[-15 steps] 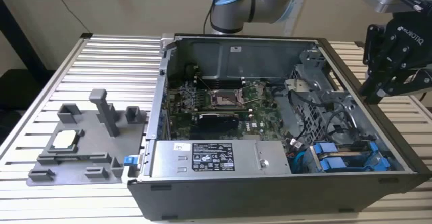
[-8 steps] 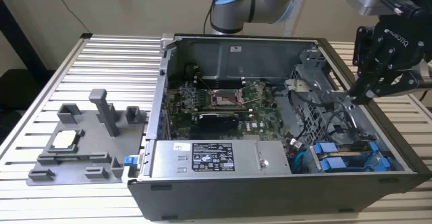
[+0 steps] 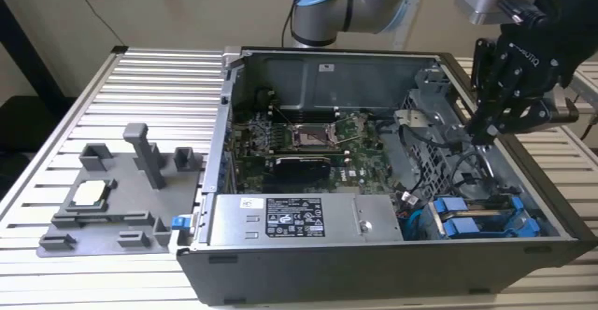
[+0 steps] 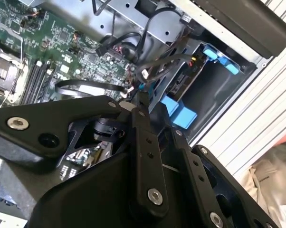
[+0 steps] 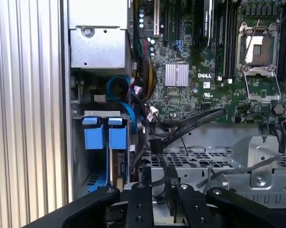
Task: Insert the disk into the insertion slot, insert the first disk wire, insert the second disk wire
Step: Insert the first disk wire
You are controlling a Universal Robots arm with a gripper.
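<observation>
Gripper [image 3: 481, 136] is pinched shut on a black wire [image 5: 158, 152] over the perforated drive cage [image 5: 204, 156], tight against the case wall. The disk [image 3: 464, 227] is seated in the insertion slot [image 5: 77, 142], just beside an empty blue-latched bay [image 3: 449, 206]. A white label is stuck on the power-supply box [image 3: 280, 220], though its print can't be made out.

Illegible printed label [image 3: 294, 217] on power-supply box [image 3: 374, 220]

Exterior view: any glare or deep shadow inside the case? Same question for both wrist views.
Exterior view: even light, no hot spots on the power-supply box, and the near wall of the case is in shadow. First wrist view: the ribbed table is bright and the motherboard evenly lit. Second wrist view: the gripper is dark in the foreground, and the ribbed table is pale.
</observation>
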